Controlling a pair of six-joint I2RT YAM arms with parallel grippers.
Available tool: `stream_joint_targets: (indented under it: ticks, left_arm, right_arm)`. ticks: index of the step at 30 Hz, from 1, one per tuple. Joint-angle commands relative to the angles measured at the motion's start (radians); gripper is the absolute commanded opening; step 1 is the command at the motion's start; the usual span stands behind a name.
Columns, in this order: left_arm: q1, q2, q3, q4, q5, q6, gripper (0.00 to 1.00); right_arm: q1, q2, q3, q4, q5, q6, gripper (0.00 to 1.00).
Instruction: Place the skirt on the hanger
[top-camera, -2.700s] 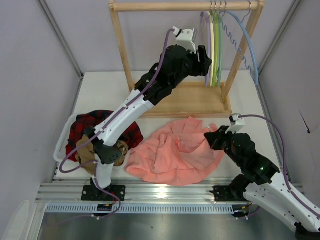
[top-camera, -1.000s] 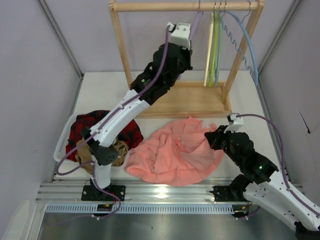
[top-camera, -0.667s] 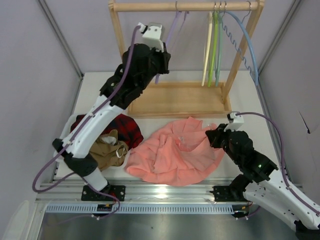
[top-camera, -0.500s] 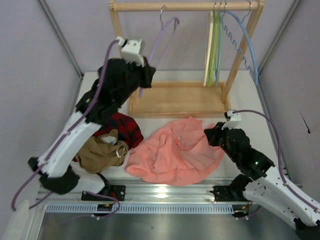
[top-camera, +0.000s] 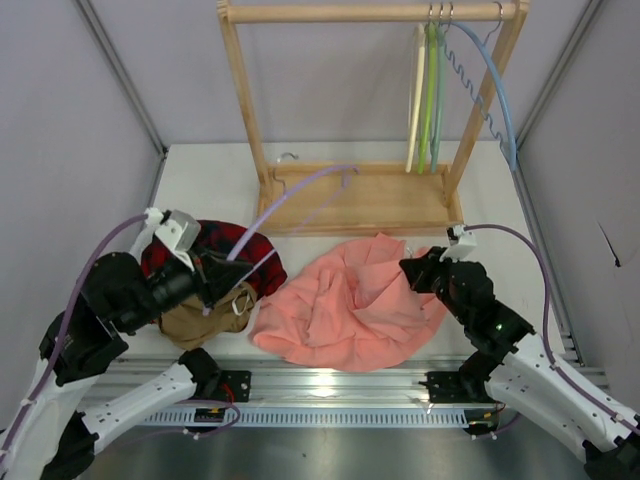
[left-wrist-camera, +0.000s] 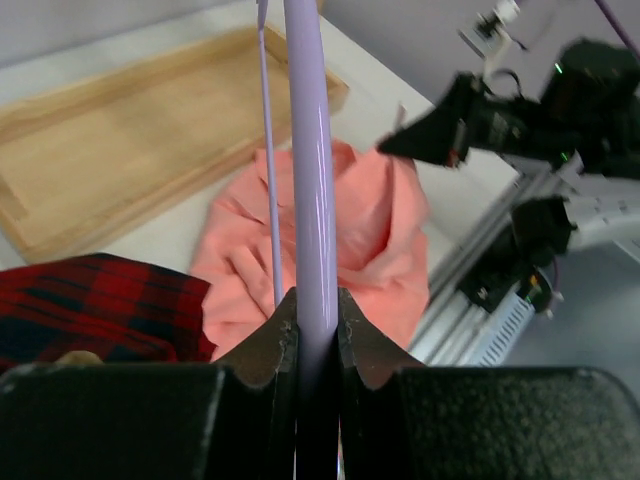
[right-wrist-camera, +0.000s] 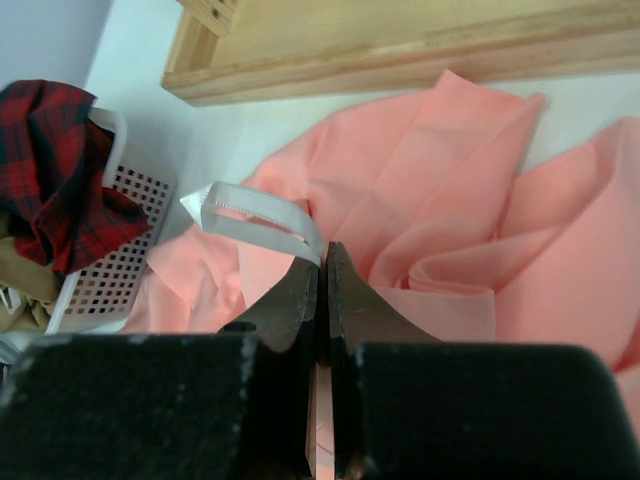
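The hanger (left-wrist-camera: 308, 150) is pinched in the left jaws; right jaws clamp the white loop (right-wrist-camera: 255, 212) of the skirt (right-wrist-camera: 450, 200)

nothing legible in any view: no lettering, numbers, brand marks or signs to read on the skirt (top-camera: 340, 310), the hanger (left-wrist-camera: 310, 200), the wooden rack (top-camera: 370, 12) or the plaid garment (left-wrist-camera: 90, 300). white ribbon loop (right-wrist-camera: 255, 212) on the skirt plain, unprinted.

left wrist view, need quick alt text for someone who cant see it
The left gripper clamps a thin lilac hanger that runs straight up the frame. Beyond it a pink skirt lies crumpled on the table, a plaid garment lower left, the right arm upper right.
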Motion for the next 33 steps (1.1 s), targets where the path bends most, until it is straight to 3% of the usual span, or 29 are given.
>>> stream_joint_targets:
  ticks: [1, 6, 11, 15, 33]
  left_arm:
    - [0.004, -0.065, -0.062, -0.018, 0.232, 0.004, 0.00]
    - [0.002, -0.141, -0.112, -0.004, 0.378, -0.015, 0.00]
    - [0.002, -0.171, -0.205, 0.062, 0.437, -0.042, 0.00]
    - [0.002, -0.171, -0.228, 0.096, 0.452, -0.041, 0.00]
    - [0.002, -0.138, -0.070, 0.006, 0.294, 0.018, 0.00]
  right_arm:
    - [-0.028, -0.004, -0.022, 0.136, -0.161, -0.036, 0.00]
    - [-0.052, 0.062, -0.013, 0.239, -0.324, -0.074, 0.00]
    - [-0.052, 0.183, 0.015, 0.332, -0.502, -0.096, 0.00]
    - [-0.052, 0.231, 0.041, 0.357, -0.556, -0.093, 0.00]
    - [-0.052, 0.064, 0.047, 0.188, -0.344, -0.106, 0.00]
